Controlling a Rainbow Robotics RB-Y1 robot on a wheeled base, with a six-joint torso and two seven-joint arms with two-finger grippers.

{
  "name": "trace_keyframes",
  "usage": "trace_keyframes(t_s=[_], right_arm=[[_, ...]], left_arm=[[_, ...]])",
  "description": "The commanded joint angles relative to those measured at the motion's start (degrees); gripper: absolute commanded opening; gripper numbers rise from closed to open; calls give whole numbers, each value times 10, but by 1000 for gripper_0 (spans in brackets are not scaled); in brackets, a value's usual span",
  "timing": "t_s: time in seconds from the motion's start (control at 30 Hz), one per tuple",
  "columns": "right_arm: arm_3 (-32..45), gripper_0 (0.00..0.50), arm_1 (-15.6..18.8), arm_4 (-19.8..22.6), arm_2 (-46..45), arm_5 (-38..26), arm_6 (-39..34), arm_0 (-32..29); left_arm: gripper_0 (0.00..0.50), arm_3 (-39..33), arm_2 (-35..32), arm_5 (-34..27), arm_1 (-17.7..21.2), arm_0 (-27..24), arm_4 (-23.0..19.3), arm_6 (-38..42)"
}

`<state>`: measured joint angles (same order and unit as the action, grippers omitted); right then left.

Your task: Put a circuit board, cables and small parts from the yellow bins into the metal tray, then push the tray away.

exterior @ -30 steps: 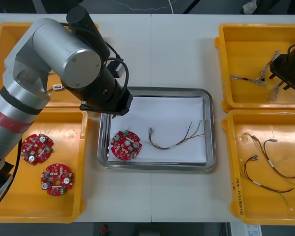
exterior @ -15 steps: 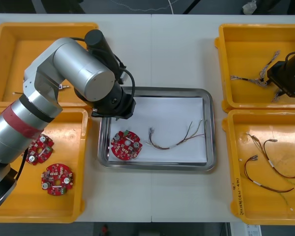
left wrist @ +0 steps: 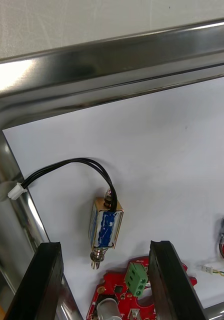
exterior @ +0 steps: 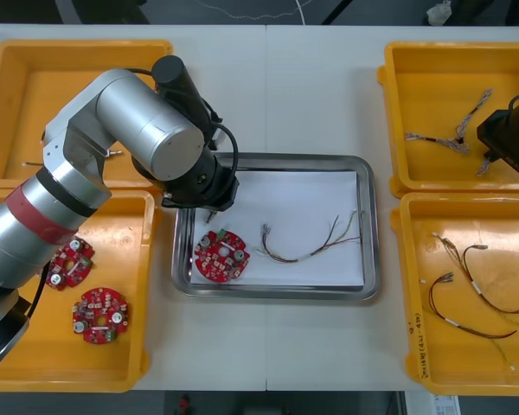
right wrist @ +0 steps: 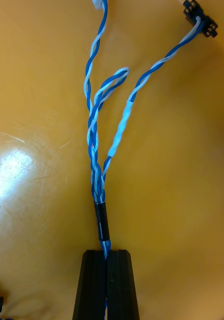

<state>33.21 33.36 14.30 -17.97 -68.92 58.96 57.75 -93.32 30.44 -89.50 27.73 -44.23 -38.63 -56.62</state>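
Left tool (left wrist: 106, 244) stands open above the tray (left wrist: 117, 55), small part (left wrist: 106, 227) lying free beneath; right tool (right wrist: 107, 260) clamps the blue-white cable (right wrist: 94, 150), ready for lifting.

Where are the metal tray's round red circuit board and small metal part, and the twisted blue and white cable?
round red circuit board (exterior: 222, 256): front view, centre.
small metal part (left wrist: 106, 227): left wrist view, blue-wrapped body.
twisted blue and white cable (right wrist: 100, 220): right wrist view, black sleeve.

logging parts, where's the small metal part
Left wrist view: the small metal part lies in the metal tray between the open left claw's fingers, next to the circuit board.
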Motion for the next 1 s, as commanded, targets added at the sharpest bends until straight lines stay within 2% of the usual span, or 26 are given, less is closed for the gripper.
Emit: trace_keyframes(t_s=[0.03, 0.13, 0.23, 0.33, 0.4, 0.53, 0.63, 0.8, 0.87, 1.0], right_arm=[[2, 0, -4, 17, 4, 1, 20, -23], [9, 0, -4, 19, 5, -1, 27, -23], [39, 0, -2, 15, 7, -30, 33, -23], [91, 0, -1, 13, 7, -100, 43, -23], [143, 0, -1, 14, 8, -162, 76, -23], [220, 0, -1, 21, 8, -235, 124, -23], [284, 0, 0, 40, 8, -293, 173, -23], [339, 0, 1, 72, 8, -355, 246, -24], [363, 0, 4, 93, 9, -380, 273, -28], [437, 0, 14, 159, 19, -411, 329, -63]], left_arm=[[500, -6, 5, 4, -10, -24, 4, 41], [500, -9, -4, -3, -9, -24, 1, 45], [500, -15, -26, -18, -8, -24, -3, 47], [500, -29, -52, -44, -7, -24, -6, 47], [500, -41, -75, -66, -4, -24, -7, 47], [500, -57, -107, -94, 2, -27, -7, 47], [500, -64, -132, -129, 9, -38, -7, 47], [500, -65, -167, -177, 20, -56, -7, 48], [500, -69, -182, -193, 27, -58, -6, 48], [500, -81, -207, -205, 43, -57, 14, 47]])
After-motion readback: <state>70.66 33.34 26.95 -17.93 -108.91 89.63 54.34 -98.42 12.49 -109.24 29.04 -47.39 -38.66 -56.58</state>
